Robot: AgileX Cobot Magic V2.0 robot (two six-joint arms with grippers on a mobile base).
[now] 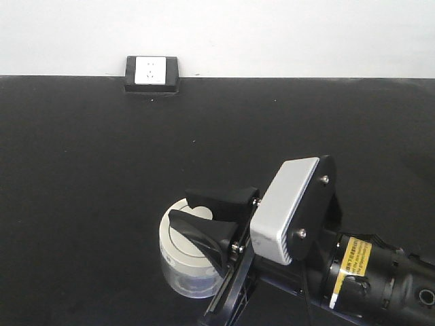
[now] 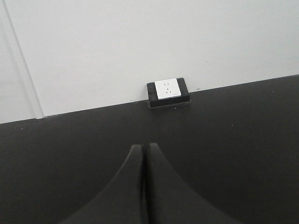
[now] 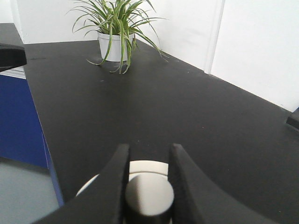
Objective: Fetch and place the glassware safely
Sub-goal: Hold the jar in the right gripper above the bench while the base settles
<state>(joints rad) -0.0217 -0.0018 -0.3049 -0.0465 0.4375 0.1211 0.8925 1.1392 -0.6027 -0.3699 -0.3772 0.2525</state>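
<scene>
Two arms are fitted; one is engaged with the load. Front view: the right gripper (image 1: 183, 207) reaches in from the lower right and sits over the cream lid (image 1: 175, 246) of the glass jar (image 1: 187, 284). The jar appears to rest on the black table (image 1: 102, 149) near its front edge, so by this evidence the fetch is at the grasp stage, with lifting and placing not yet done. A socket box (image 1: 151, 72) sits at the table's far edge against the white wall (image 1: 272, 34). Left wrist view: the left gripper (image 2: 142, 148) is clenched on nothing, jaws pressed together, aimed at the socket box. Right wrist view: the jaws clamp the lid's knob (image 3: 148, 196) on both sides. A potted plant (image 3: 114, 28) stands at the far end and a blue cabinet (image 3: 18, 121) flanks the table.
</scene>
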